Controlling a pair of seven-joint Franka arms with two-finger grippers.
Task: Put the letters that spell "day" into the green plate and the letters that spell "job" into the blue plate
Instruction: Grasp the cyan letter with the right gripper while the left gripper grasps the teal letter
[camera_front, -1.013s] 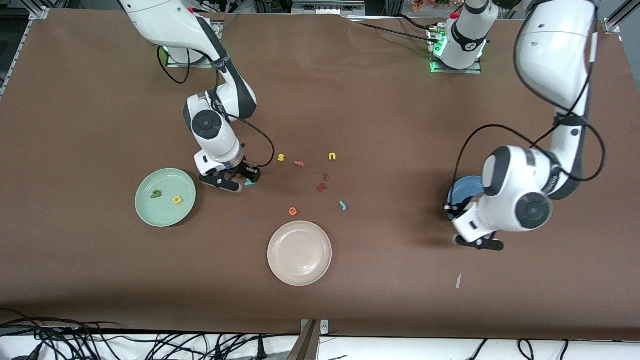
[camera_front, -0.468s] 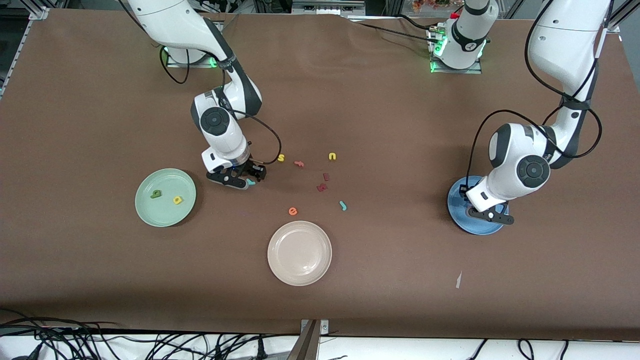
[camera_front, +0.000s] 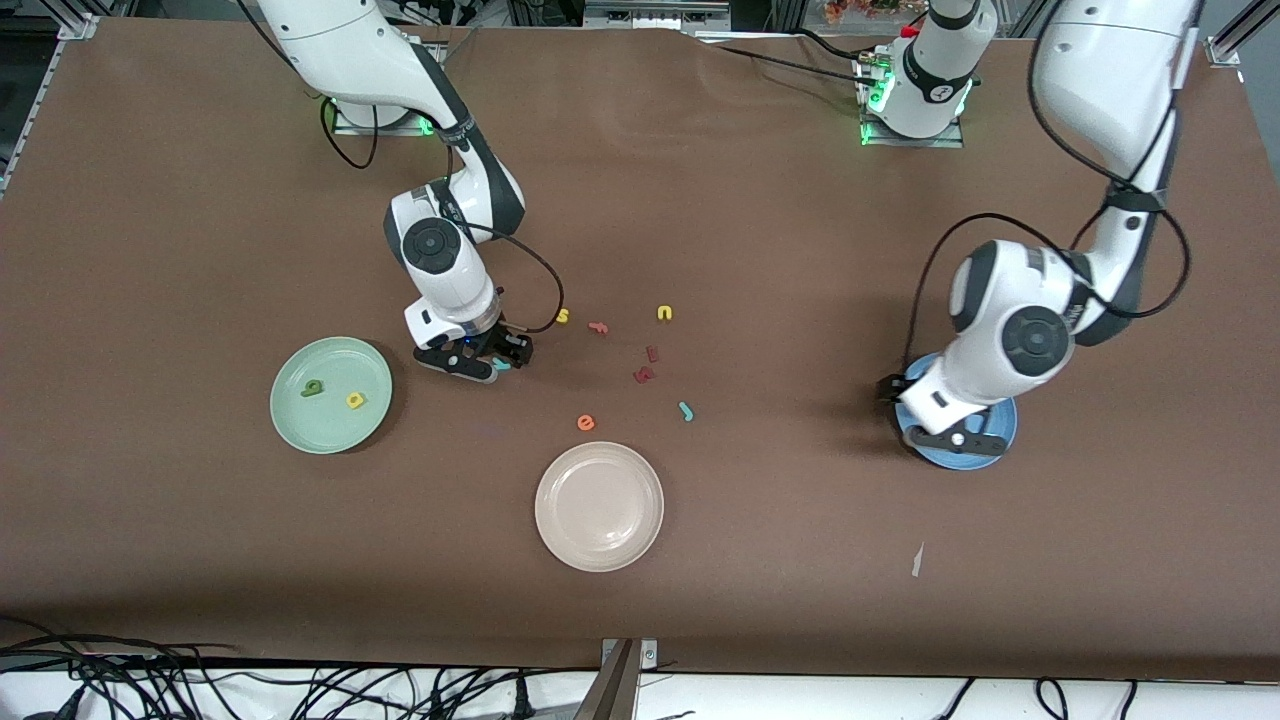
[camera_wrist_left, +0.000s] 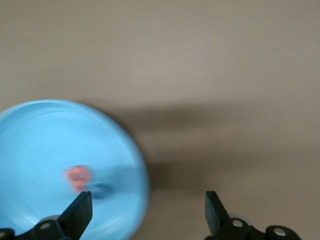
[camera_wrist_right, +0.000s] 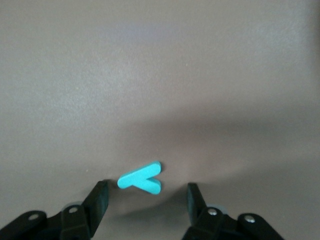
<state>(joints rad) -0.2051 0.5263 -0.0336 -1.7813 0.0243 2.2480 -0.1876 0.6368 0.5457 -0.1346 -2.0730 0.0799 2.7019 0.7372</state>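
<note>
I'm seeing the brown table (camera_front: 200, 550) carrying three plates. Green plate (camera_front: 300, 420) is sitting toward the right arm's end, holding the d (camera_front: 313, 388) and the a (camera_front: 355, 401), the a at about 4 o'clock of the d. Cream plate (camera_front: 600, 506) is lying nearest the front camera. Blue plate (camera_front: 1000, 440) is sitting toward the left arm's end, with the b (camera_wrist_left: 77, 178) and the o (camera_wrist_left: 101, 190) touching inside it.

Left gripper (camera_front: 952, 434) is hovering over the blue plate, jaws spread wide, gripping nothing. Right gripper (camera_front: 480, 358) is sitting low at the table, at 3 o'clock of the green plate, jaws partly apart and straddling the y (camera_wrist_right: 141, 179), which is lying flat, fingers (camera_wrist_right: 97, 200) not touching it.

Loose letters are lying mid-table: j (camera_front: 686, 410) at 1 o'clock of the cream plate, orange e (camera_front: 586, 422) just above that plate's rim, two dark red letters (camera_front: 646, 366), pink f (camera_front: 598, 327), yellow s (camera_front: 562, 316) and u (camera_front: 664, 313).
</note>
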